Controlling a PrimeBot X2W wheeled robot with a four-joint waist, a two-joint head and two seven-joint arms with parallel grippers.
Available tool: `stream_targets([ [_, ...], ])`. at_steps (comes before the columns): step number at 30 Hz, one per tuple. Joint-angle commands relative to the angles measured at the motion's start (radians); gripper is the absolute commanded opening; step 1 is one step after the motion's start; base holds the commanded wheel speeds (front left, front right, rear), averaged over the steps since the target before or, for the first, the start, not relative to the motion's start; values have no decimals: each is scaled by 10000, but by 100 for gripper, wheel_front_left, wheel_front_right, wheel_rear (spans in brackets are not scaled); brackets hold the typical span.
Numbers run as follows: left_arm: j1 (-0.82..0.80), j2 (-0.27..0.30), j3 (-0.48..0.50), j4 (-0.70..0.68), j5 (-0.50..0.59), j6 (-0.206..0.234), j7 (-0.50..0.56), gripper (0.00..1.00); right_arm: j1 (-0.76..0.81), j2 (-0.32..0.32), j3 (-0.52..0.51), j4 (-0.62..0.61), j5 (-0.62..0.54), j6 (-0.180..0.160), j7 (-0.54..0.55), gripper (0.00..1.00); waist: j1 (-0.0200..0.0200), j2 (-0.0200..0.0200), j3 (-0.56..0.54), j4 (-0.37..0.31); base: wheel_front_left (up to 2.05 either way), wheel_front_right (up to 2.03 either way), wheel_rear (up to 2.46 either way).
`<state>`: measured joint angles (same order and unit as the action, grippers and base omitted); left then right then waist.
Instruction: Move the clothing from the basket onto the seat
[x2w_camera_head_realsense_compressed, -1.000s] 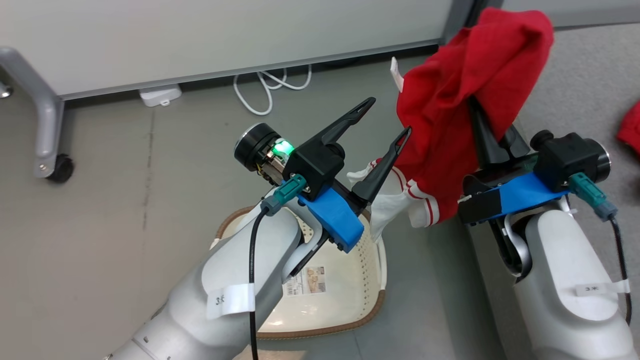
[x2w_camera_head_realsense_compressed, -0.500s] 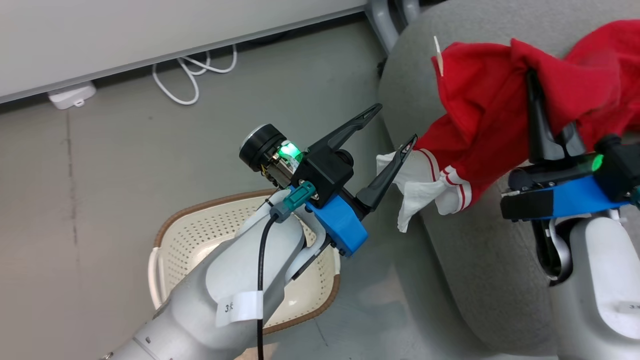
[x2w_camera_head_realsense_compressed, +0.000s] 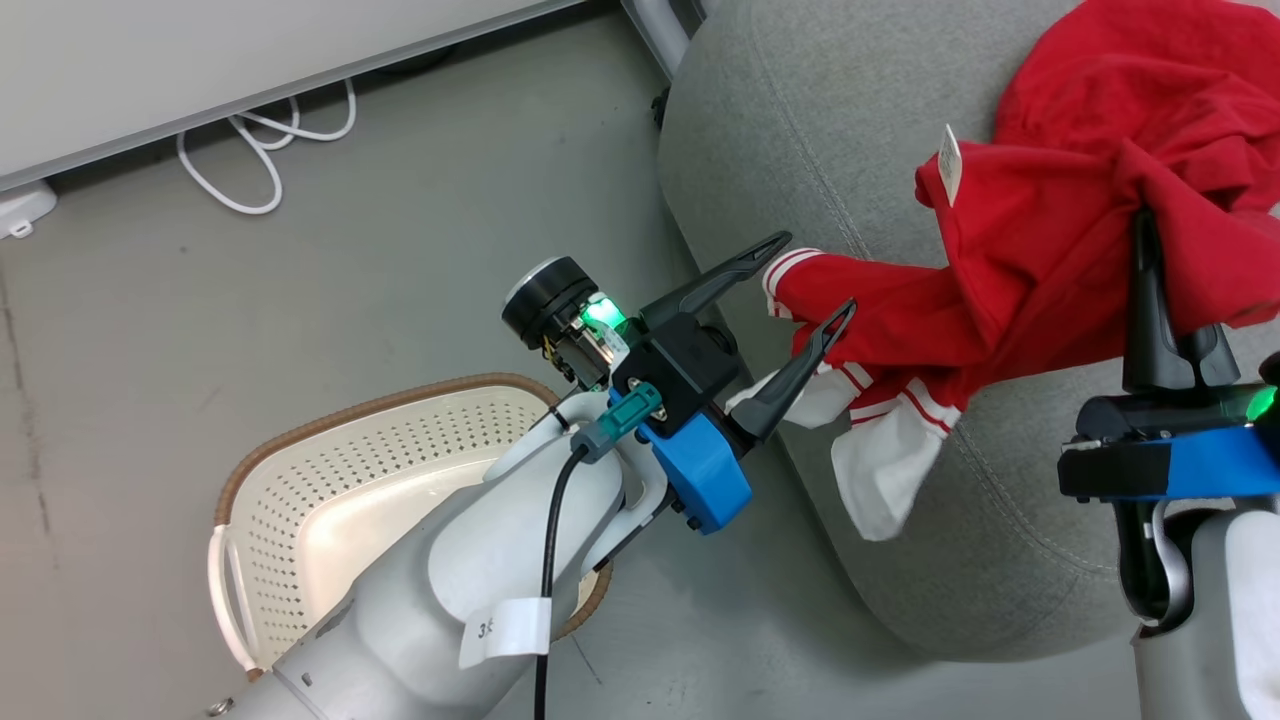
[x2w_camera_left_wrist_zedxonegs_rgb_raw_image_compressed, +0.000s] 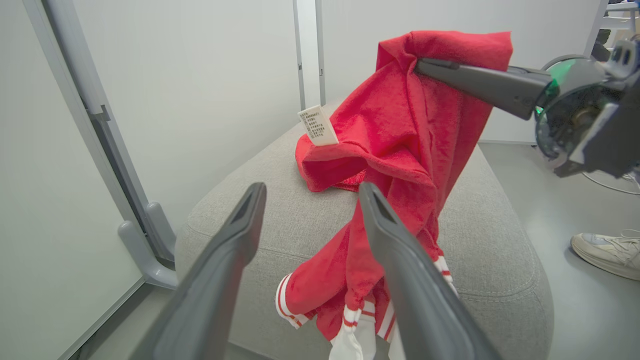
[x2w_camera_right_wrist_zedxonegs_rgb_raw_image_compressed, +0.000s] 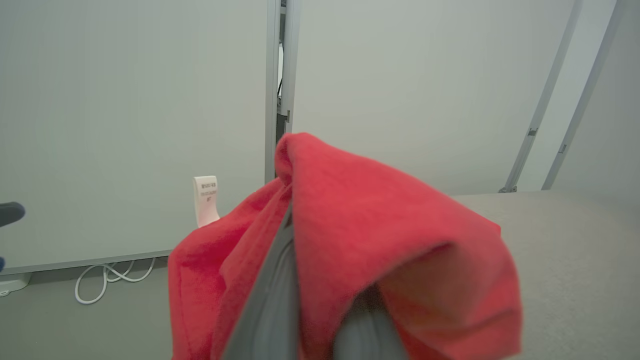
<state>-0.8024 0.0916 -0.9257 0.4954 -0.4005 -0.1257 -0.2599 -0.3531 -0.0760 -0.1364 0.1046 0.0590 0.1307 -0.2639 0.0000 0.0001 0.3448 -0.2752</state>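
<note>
1. The grey floor (x2w_camera_head_realsense_compressed: 300, 300) carries everything here.
2. A cream basket (x2w_camera_head_realsense_compressed: 330, 470) with a brown rim stands on it, close to the sofa's rounded corner.
3. A looped white cable (x2w_camera_head_realsense_compressed: 262, 140) lies along the foot of the wall, with a small white box (x2w_camera_head_realsense_compressed: 20, 205) just beside it.
4. A grey sofa (x2w_camera_head_realsense_compressed: 800, 130) stands on the floor to the right of the basket.
5. Red clothing (x2w_camera_head_realsense_compressed: 1050, 220) spreads over the sofa's top, and its striped white cuffs trail down over the rounded edge.
6. In the left wrist view, a pale shoe (x2w_camera_left_wrist_zedxonegs_rgb_raw_image_compressed: 607, 252) rests on the floor beside the sofa.
</note>
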Motion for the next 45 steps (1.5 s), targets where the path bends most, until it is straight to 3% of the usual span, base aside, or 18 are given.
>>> stream_targets([
  [1, -84, 60, -79, 41, -7, -57, -11, 100, 200, 56, -94, -103, -4, 1, -7, 0, 0, -1, 57, -133, 0, 0, 0],
  [15, -11, 95, -285, 75, -176, -63, -32, 100, 649, 242, -247, -143, 106, 1, -7, 0, 0, -1, 24, -294, 0, 0, 0],
  [26, -158, 184, -205, -56, -139, 97, -51, 100, -347, 50, 62, -394, -39, 1, -8, 0, 0, -1, 312, -211, 0, 0, 0],
  [35, -539, 415, -118, -311, 31, 194, -28, 100, -2768, -758, 117, -610, -102, 1, -8, 0, 0, -1, 1369, -182, 0, 0, 0],
  [45, -1143, 882, -35, -656, 259, 298, 148, 100, -6006, -2724, -1634, -593, 70, 1, -5, 0, 0, -1, 2857, -76, 0, 0, 0],
])
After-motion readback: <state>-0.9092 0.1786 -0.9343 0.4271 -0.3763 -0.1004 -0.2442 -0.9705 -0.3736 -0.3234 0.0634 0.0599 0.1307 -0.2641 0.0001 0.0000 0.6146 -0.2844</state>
